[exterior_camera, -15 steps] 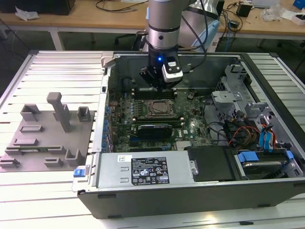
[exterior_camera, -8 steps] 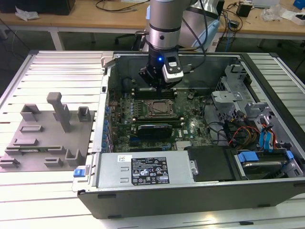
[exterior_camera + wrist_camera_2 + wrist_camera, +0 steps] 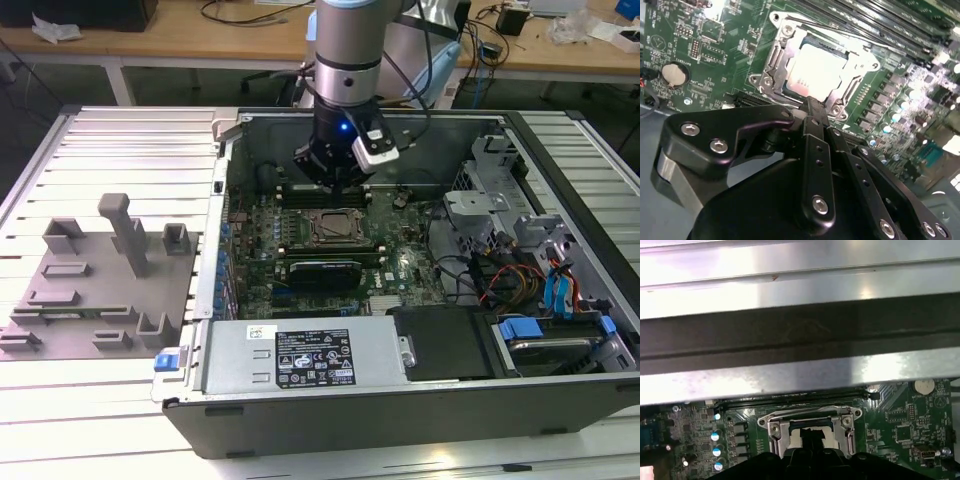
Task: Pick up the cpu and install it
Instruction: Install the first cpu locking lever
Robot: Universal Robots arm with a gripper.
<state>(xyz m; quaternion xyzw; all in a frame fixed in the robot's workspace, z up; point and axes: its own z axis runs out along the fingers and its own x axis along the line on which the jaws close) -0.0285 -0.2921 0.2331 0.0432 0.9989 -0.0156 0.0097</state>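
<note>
On the slatted table, a grey fixture stands near its left edge in the exterior view. Beside it lies the open computer case, with the motherboard inside. The cpu sits in the socket frame on that board. The gripper hangs just above the socket, its fingers pressed together and holding nothing.

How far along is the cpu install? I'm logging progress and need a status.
Looks done: the cpu already lies inside the socket frame on the motherboard, silvery top up. In hand: the end effector hangs right over the socket's edge, carrying nothing that I can see. Left: I cannot tell whether the chip is fully seated or the frame latched.
</note>
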